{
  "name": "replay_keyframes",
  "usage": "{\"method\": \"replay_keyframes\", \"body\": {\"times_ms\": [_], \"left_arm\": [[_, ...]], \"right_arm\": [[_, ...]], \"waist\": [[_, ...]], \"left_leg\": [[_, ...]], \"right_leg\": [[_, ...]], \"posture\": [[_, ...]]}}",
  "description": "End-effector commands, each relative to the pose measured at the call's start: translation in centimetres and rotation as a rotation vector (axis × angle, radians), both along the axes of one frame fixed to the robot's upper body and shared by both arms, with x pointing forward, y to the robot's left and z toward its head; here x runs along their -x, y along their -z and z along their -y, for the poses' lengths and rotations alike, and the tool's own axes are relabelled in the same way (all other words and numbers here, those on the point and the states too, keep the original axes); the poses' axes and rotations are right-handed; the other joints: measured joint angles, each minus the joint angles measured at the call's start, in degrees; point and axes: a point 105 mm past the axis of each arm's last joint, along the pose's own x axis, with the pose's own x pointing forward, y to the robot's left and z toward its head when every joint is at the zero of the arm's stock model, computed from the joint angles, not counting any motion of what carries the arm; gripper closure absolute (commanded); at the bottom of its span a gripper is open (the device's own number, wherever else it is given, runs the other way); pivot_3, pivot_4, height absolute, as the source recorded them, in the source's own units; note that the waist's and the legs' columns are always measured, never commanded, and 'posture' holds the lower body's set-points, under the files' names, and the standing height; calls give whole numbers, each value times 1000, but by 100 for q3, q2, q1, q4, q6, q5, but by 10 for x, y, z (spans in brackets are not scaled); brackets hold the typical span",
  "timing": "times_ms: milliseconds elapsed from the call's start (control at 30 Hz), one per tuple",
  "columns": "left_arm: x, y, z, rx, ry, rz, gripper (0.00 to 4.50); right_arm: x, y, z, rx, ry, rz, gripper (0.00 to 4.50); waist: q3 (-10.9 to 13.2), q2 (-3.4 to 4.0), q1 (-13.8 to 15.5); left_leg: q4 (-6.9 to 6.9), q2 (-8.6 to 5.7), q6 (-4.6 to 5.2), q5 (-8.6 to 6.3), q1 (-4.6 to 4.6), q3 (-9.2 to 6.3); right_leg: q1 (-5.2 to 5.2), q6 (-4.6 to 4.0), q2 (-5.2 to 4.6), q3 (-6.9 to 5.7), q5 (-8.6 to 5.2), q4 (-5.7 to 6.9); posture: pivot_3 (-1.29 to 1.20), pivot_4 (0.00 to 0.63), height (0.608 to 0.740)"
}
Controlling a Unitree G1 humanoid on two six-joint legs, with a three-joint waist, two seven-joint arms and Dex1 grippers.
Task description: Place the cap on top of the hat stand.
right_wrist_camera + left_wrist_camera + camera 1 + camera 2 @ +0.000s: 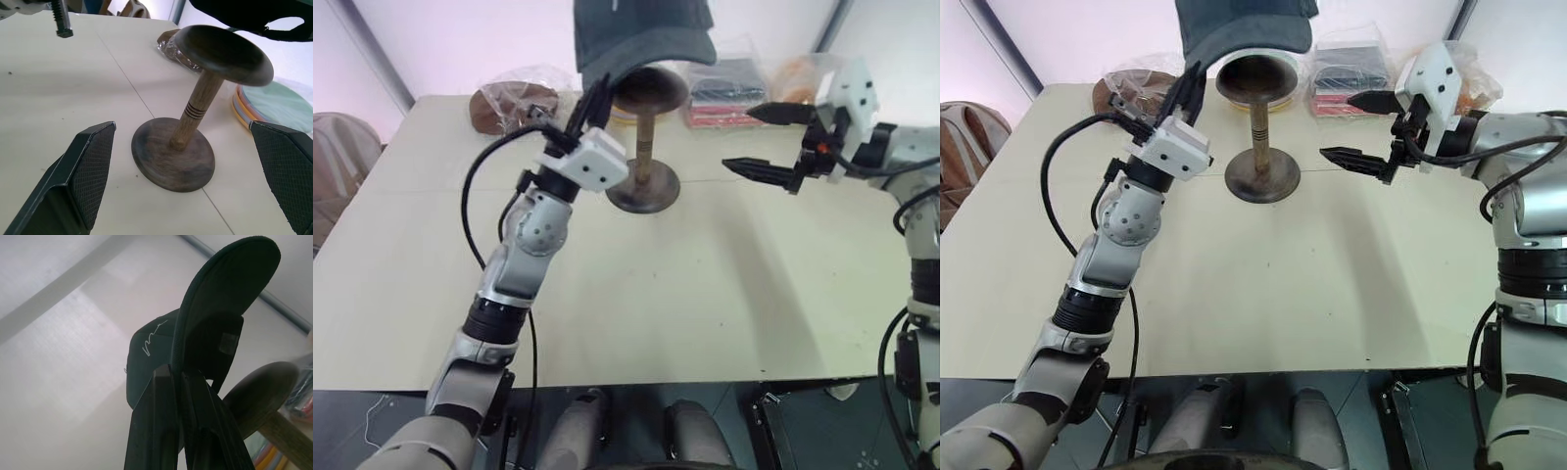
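Above the far middle of the table [636,294], the cap [641,34] hangs in the air, pinched by its brim between the closed fingers of the left gripper [592,103]. Its dark crown sits higher than the domed top of the hat stand [646,147], overlapping it from the far-left side as the head views show it, but it does not appear to rest on the dome yet. In the left wrist view the white script on the cap's front faces away from the stand's top.

To the right, the right gripper [766,140] waits with its fingers spread wide and empty, pointing left toward the stand's stem, near it but apart. Bagged hats [514,103] and a stack of flat packages [724,93] lie along the far edge behind the stand.

By my reading, the carry is nearly done and the placing step is at hand. The next move calls for centring the crown's hollow over the dome, lowering it until the fabric settles, then releasing the brim. A cap let go off-centre could slide off.
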Motion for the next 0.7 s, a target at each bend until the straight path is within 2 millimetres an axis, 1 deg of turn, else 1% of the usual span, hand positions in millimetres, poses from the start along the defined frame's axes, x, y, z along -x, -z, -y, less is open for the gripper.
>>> {"method": "replay_keyframes", "body": {"times_ms": [33, 167, 300, 433, 567, 700], "left_arm": [[6, 1, 3, -16, 25, 32, 4479], [6, 12, 1, -40, 25, 22, 4479], [6, 22, -4, -65, 14, 15, 4479], [5, 30, -5, -78, 9, 6, 4479], [4, 36, -6, -89, 7, -2, 4479], [3, 47, -6, -114, 9, -19, 4479]], "right_arm": [[12, -22, 3, -45, 8, 75, 0], [21, -19, 5, -88, 20, 48, 0], [35, -21, 7, -175, 21, 13, 0], [54, -22, 3, -281, -21, -53, 0], [65, -25, 2, -359, -33, -91, 0], [73, -19, -3, -387, -36, -131, 0]], "waist": [[0, 0, -4], [0, 0, 1], [0, 0, 12], [0, 0, 34], [0, -1, 83], [0, -1, 114]], "left_leg": [[-1, 0, 0, 0, 0, 0], [0, 0, 1, 0, 0, -1], [2, 0, 2, -1, 0, -2], [3, 0, 5, -3, 0, -2], [5, 0, 7, -4, 1, -3], [6, 0, 9, -4, 2, -3]], "right_leg": [[0, 0, 0, 0, 0, 0], [0, 0, 0, 0, 0, 0], [2, 0, -1, 1, 0, 0], [4, 0, -1, 1, 0, 0], [6, 1, -1, 1, 0, -1], [7, 1, -2, 2, 1, 0]], "posture": [[0, 150, 740], [0, 150, 740], [0, 150, 740], [0, 150, 740], [0, 150, 740], [0, 150, 740]]}}
